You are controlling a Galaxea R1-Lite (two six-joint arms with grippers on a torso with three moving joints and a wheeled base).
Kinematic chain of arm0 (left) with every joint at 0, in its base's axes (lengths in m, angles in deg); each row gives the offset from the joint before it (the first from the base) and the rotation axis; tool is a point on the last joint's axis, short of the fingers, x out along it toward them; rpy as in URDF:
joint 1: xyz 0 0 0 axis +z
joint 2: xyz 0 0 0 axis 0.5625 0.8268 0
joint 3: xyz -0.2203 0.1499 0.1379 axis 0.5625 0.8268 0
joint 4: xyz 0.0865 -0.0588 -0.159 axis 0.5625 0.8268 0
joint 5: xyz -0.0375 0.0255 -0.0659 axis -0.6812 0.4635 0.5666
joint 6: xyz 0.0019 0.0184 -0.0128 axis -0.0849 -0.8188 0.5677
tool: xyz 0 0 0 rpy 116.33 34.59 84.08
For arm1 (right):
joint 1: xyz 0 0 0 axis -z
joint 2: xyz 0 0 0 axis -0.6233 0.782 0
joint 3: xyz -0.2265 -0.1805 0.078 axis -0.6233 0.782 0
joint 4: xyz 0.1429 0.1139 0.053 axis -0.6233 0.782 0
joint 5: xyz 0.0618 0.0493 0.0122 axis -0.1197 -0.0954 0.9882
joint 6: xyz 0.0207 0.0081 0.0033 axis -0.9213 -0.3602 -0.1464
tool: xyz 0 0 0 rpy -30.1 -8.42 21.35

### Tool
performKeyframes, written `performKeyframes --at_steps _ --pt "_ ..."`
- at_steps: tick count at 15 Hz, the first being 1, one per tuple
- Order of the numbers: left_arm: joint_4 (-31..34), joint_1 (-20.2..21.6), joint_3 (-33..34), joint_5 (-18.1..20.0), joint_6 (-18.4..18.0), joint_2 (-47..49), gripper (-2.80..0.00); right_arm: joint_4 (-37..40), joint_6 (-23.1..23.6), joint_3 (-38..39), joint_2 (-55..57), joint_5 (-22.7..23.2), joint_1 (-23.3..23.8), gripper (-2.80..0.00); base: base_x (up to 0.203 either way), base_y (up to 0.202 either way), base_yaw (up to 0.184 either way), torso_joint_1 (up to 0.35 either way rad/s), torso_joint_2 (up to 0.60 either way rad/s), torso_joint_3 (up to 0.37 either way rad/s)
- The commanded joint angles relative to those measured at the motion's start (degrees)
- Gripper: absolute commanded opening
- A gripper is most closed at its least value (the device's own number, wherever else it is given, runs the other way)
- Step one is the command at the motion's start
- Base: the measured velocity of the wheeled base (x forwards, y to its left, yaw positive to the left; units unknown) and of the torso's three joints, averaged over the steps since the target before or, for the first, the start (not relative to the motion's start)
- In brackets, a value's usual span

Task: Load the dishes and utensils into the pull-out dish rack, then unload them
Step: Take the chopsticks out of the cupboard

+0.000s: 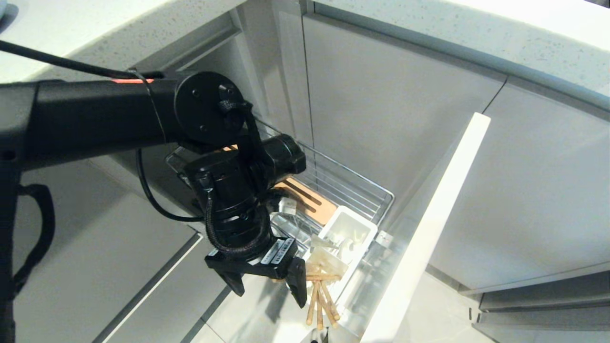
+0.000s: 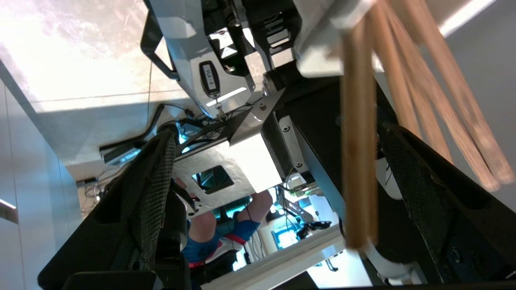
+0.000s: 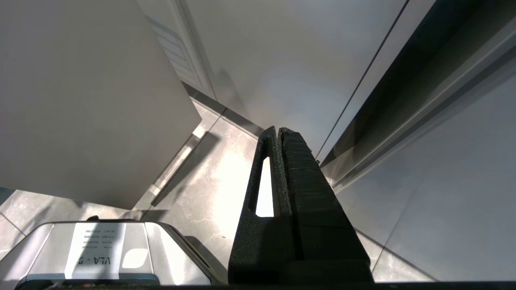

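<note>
Left gripper (image 1: pixel 269 286): fingers spread wide, empty, beside chopsticks (image 1: pixel 321 302).
Chopsticks: leaning from white caddy (image 1: pixel 345 233) at rack (image 1: pixel 352 190) front.
Right gripper (image 3: pixel 278 133): fingers pressed together above floor (image 3: pixel 209 193).

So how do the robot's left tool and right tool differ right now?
The left tool stands open beside the chopsticks at the pull-out rack, holding nothing; the right tool is shut. The left one is at the rack; the right hangs parked near the floor by the cabinets. Both are black and empty.
</note>
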Motion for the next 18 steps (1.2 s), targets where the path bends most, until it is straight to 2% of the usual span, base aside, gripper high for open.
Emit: performKeyframes --at_steps 1,5,8,17,18 --pt "0.2 0.4 0.0 0.1 0.1 1.3 0.0 0.0 0.0 0.1 0.0 0.0 0.0 -2.8 0.0 0.0 0.0 0.0 0.0 0.0" --pt "-0.4 0.8 0.0 0.2 0.0 2.7 0.0 0.0 0.0 0.1 0.0 0.0 0.0 -2.8 0.0 0.0 0.0 0.0 0.0 0.0" --pt "-4.3 0.7 0.0 1.6 0.6 3.1 0.0 0.0 0.0 0.1 0.0 0.0 0.0 -2.8 0.0 0.0 0.0 0.0 0.0 0.0" --pt "-4.3 0.7 0.0 3.1 0.5 2.8 0.0 0.0 0.0 0.1 0.0 0.0 0.0 -2.8 0.0 0.0 0.0 0.0 0.0 0.0" --pt "-4.2 0.7 0.0 3.1 0.5 2.8 -2.8 0.0 0.0 0.1 0.0 0.0 0.0 -2.8 0.0 0.0 0.0 0.0 0.0 0.0"
